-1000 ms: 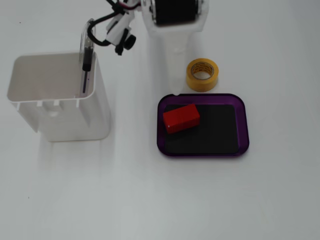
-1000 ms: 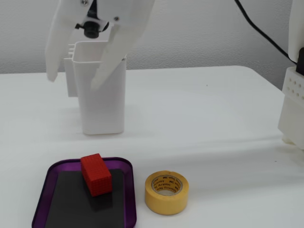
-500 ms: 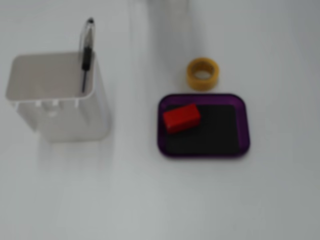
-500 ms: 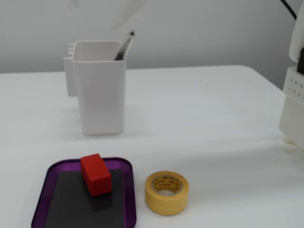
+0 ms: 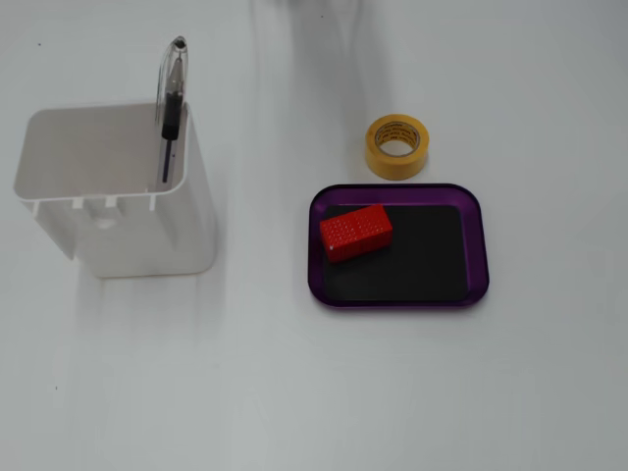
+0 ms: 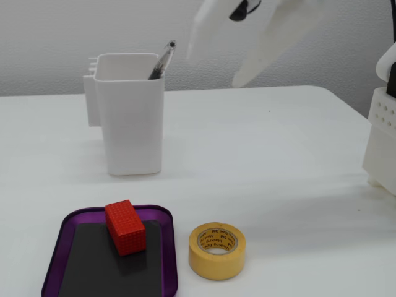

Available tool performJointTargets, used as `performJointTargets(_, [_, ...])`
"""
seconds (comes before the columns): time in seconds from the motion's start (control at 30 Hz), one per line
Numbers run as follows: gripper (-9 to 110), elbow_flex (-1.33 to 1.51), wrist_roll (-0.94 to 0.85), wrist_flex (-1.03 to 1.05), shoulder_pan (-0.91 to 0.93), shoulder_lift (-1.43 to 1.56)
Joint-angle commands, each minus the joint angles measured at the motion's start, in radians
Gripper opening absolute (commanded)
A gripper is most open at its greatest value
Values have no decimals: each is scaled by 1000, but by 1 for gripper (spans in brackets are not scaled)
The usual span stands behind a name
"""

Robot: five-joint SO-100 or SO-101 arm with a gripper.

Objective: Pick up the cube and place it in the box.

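Note:
The red cube [image 5: 355, 233] lies inside the purple box [image 5: 477, 245], on its black bottom near one corner. In the other fixed view the cube [image 6: 125, 227] rests in the box [image 6: 55, 247] at the lower left. My gripper [image 6: 216, 65] is high above the table at the top of that view, blurred by motion, well away from the box. Its jaws stand apart with nothing between them. The gripper just shows at the top edge of the view from above.
A yellow tape roll [image 5: 397, 167] sits just beside the box, also seen from the side [image 6: 216, 263]. A tall white container [image 5: 147, 235] [image 6: 133, 124] holds a pen [image 5: 172, 98]. The arm's white base [image 6: 383, 136] stands at the right edge.

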Motion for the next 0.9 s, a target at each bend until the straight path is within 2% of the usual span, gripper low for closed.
performJointTargets(0.0, [16,249,3,-150,2,170])
performJointTargets(0.3, [16,723,5,-347,3,528])
performJointTargets(0.87, [15,1221,11,-331,-5,992])
